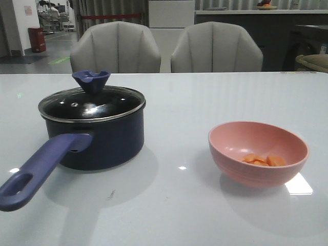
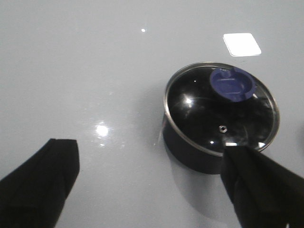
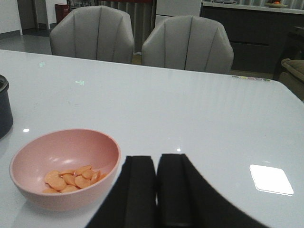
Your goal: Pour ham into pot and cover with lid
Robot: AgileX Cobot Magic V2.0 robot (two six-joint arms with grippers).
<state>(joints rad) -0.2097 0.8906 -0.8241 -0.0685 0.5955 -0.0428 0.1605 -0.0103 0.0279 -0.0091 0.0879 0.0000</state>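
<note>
- Sitting on the white table (image 1: 179, 205), the pot (image 1: 102, 143) wears its lid (image 1: 92, 104), handle pointing toward the near-left edge.
- Ham (image 1: 264, 160) slices lie in the pink bowl (image 1: 258, 151), well apart to the pot's right.
- Left gripper (image 2: 152, 180) is spread wide above the table beside the pot, empty.
- Right gripper (image 3: 157, 190) has fingers nearly together, empty, near the bowl.
- No readable writing shows on anything.

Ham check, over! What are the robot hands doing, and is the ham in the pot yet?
Left gripper open above table, empty. Right gripper shut, empty. Ham in pink bowl, not poured. Lid on pot, blocking the pour.
</note>
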